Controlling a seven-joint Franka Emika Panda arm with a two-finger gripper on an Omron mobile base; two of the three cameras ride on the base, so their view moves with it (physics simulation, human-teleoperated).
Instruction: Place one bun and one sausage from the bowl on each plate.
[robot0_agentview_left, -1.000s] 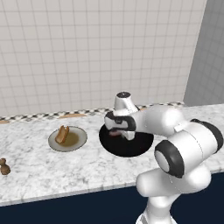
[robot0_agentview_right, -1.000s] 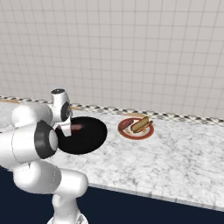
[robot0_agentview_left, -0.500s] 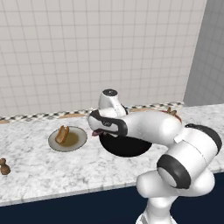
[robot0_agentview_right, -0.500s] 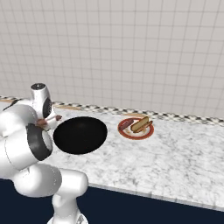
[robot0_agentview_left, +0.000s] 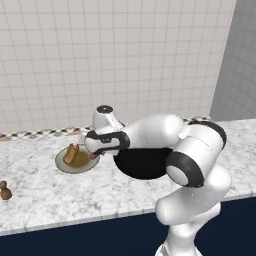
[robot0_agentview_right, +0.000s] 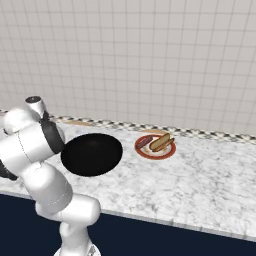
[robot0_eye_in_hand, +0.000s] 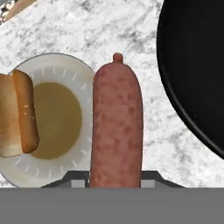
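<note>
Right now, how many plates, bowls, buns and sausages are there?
Plates: 2, beige plate, red-rimmed plate
Bowls: 1, black bowl
Buns: 2
Sausages: 2
Total: 7

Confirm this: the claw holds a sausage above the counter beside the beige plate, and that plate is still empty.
Wrong on one point: the beige plate already holds a bun, as the hand view shows. The claw does hold the sausage beside it.
</note>
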